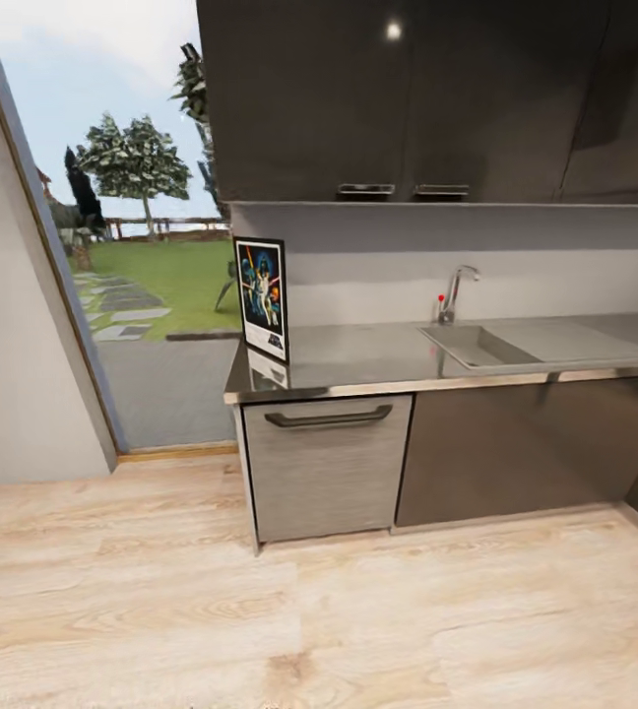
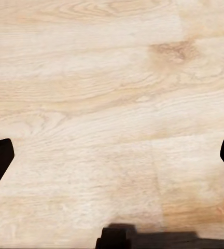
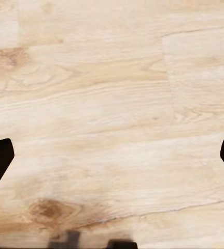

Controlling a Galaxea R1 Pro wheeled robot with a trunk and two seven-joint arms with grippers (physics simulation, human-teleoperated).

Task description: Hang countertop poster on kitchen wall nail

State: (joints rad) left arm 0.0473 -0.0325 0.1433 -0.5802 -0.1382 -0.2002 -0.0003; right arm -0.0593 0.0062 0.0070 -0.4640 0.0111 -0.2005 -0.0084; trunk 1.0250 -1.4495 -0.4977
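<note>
- Over at the far left end of the counter [image 1: 378, 356] stands the poster [image 1: 261, 296], upright, its foot on the steel near the front edge, its reflection just below it.
- Sink [image 1: 477, 345] and tap [image 1: 452, 293] sit well apart from it, further right, so the space beside the frame looks free.
- Left claw [image 2: 112, 155] points down at the wooden floor [image 1: 260, 611], fingers spread wide apart, nothing between them.
- Right claw [image 3: 112, 155], same story: jaws wide, bare planks underneath, nothing held.
- My read: this is the approach, nothing grasped yet. Doing it well means rolling in square to the counter's left end, close enough that an arm reaches without stretching.
- Then come at the frame from its side edge, pinching across the thin thickness, since a push on the face would likely tip it backward.
- Hard to tell what props the poster up; its back is hidden, and it may be balancing on its bottom edge alone.
- No wall nail can be made out on the pale wall [image 1: 24, 325] at left or the backsplash; at this range a peg would be too small anyway.
- Counter runs off the right edge, cut short.
</note>
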